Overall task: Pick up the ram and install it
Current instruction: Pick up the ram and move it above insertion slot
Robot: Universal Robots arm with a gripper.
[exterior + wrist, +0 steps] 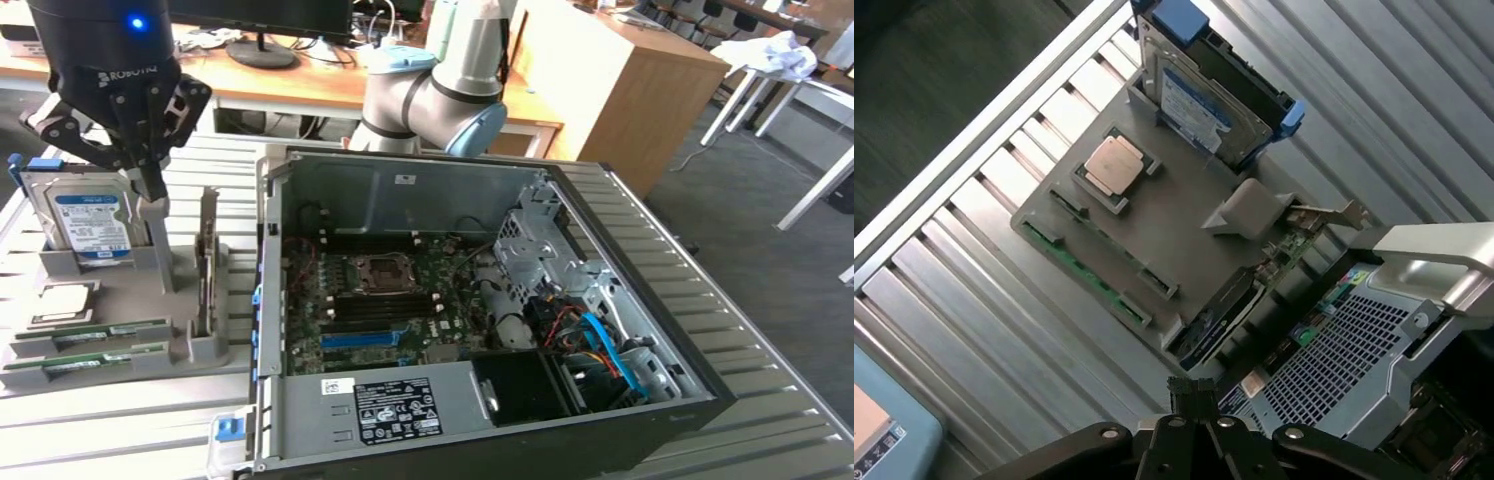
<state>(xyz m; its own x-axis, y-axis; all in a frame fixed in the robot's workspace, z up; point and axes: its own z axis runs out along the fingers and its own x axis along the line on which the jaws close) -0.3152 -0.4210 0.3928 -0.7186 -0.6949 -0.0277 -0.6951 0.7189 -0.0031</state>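
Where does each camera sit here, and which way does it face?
Exterior view: off the arm, high, looking down at the open computer case and grey holder; the arm's elbow and shut pincer show.
Wrist view: on the wrist, looking down past the pincer at the holder with ram sticks and hard drive.
Both show the holder, hard drive, ram sticks, pincer and computer case.

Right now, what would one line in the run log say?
gripper: jaws shut, empty | above gray holder | ram: lying in holder, untouched

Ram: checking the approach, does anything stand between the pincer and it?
Nothing visible does. The shut pincer hangs by the upright hard drive; the ram lies uncovered at the grey holder's edge, past the flat CPU.
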